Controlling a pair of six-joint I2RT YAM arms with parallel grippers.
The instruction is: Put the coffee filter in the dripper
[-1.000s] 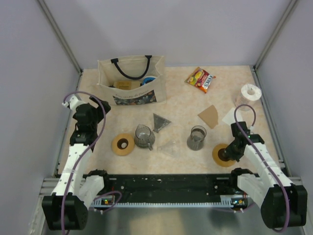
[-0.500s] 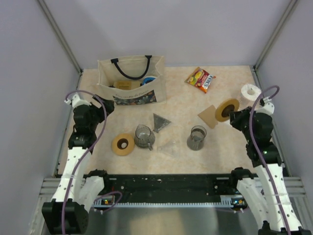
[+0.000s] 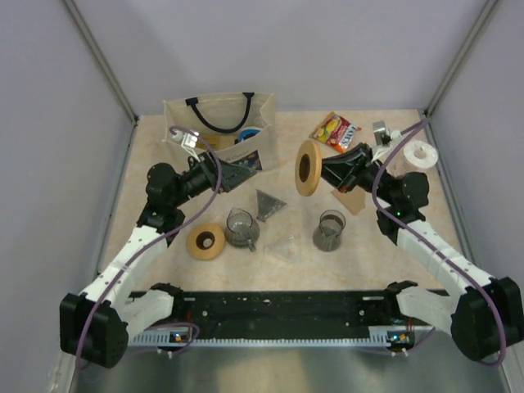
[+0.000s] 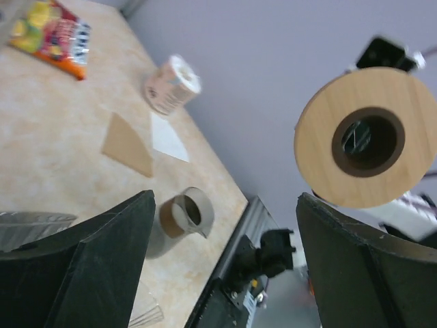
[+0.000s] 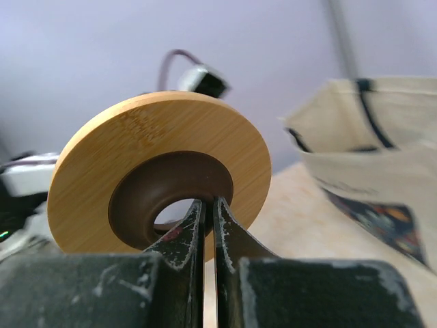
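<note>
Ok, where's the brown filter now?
Top view, right side: brown filter flat on the table beneath the right arm, between snack packet and right-hand glass cup.

The snack packet (image 4: 51, 31) is cut off at the upper left of the left wrist view. In the right wrist view the tote bag (image 5: 382, 164) runs off the right edge, and the dripper (image 5: 136, 137) hides most of the left arm (image 5: 27, 178).

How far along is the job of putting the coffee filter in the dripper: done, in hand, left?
Done: nothing yet. In hand: the right tool is shut on the dripper, held on edge in the air, facing the open left tool. Left: the brown coffee filter lies flat on the table; it must be picked up and seated in the dripper.
</note>
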